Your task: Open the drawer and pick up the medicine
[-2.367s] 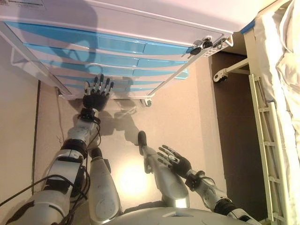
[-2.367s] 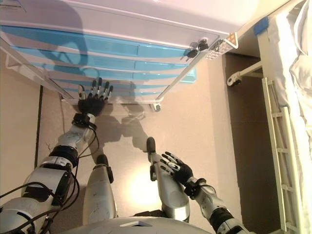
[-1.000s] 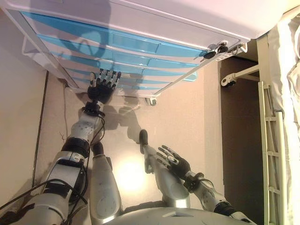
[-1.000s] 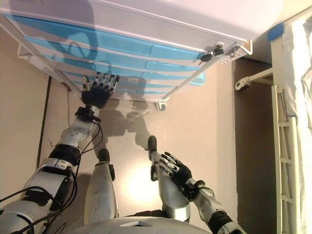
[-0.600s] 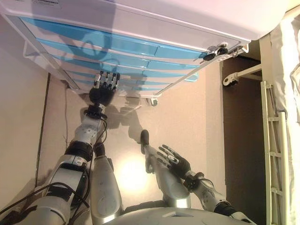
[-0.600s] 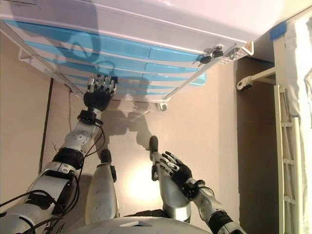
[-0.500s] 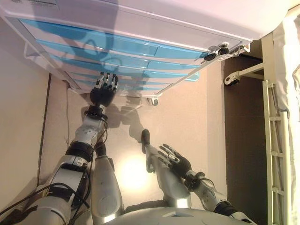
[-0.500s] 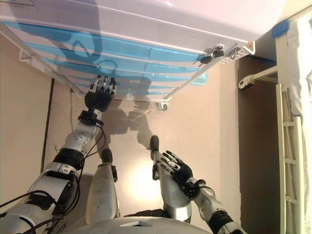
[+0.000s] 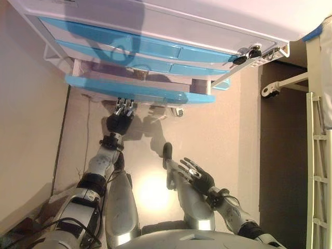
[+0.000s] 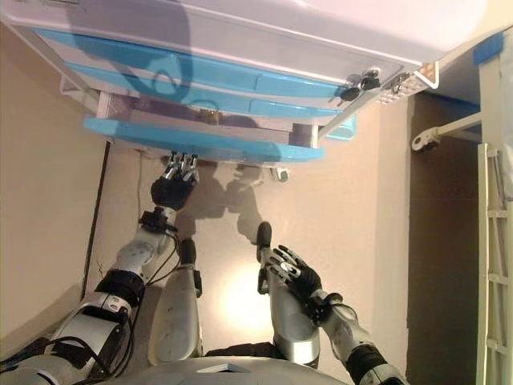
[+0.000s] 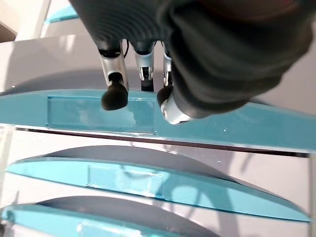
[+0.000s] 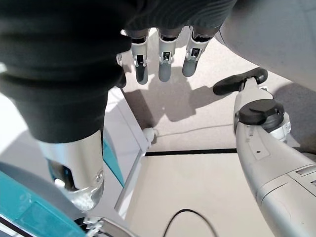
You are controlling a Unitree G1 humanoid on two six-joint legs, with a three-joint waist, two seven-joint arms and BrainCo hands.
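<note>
The left hand (image 9: pixel 119 120) hooks curled fingers on the blue front of the pulled-out drawer (image 9: pixel 140 92) of the white cabinet (image 9: pixel 155 21), exposing its inside. The right hand (image 9: pixel 196 175) hangs spread and empty beside the robot's right leg. Something small lies in the drawer, perhaps the medicine; I cannot tell.

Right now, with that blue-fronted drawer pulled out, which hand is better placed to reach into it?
The left hand: it is right below the pulled-out blue-fronted drawer of the white cabinet. The right hand hangs open, low by the robot's body.

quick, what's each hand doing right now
Left hand: fingers curled at the pulled-out blue drawer front, apparently hooking it.
Right hand: open, holding nothing.
</note>
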